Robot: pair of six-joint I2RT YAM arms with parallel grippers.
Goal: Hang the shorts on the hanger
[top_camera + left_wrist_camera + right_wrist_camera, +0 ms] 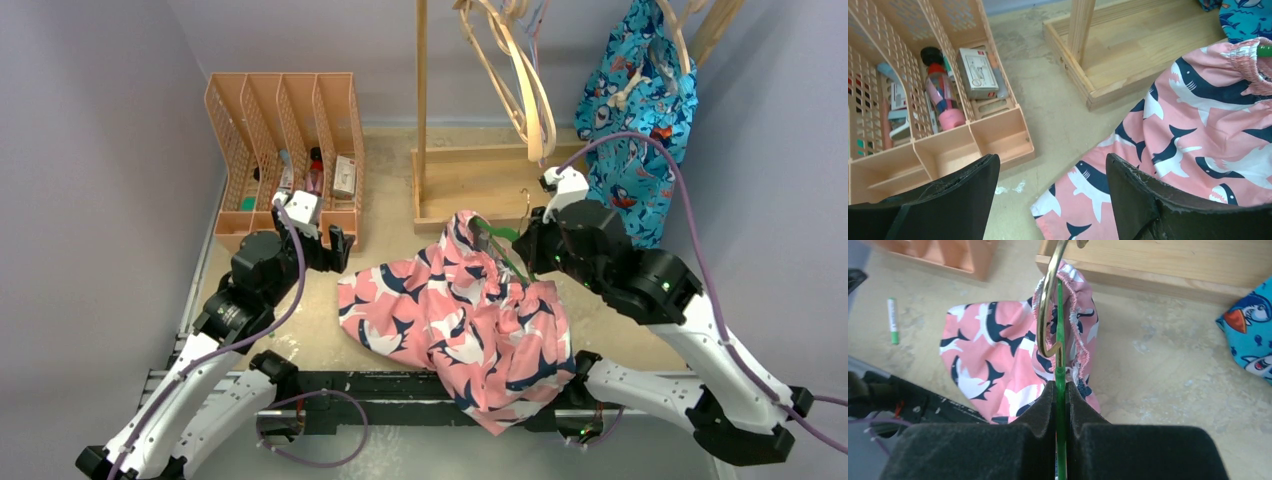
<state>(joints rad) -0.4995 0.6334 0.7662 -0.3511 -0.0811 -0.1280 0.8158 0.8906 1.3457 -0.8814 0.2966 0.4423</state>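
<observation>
The pink shark-print shorts (470,320) lie heaped on the table, their waistband lifted and threaded over the thin green hanger (500,243). My right gripper (532,250) is shut on the hanger; in the right wrist view the green bar (1060,340) runs between the pads, with the brass hook (1045,310) and the waistband (1078,325) beyond them. My left gripper (330,245) is open and empty, just left of the shorts. Its wrist view shows a leg hem (1083,200) between the spread fingers (1143,200).
A peach desk organiser (285,150) with small items stands at the back left. A wooden rack base (480,180) with pale wooden hangers (520,80) is behind the shorts. A blue printed garment (635,120) hangs at the back right. A green marker (893,320) lies on the table.
</observation>
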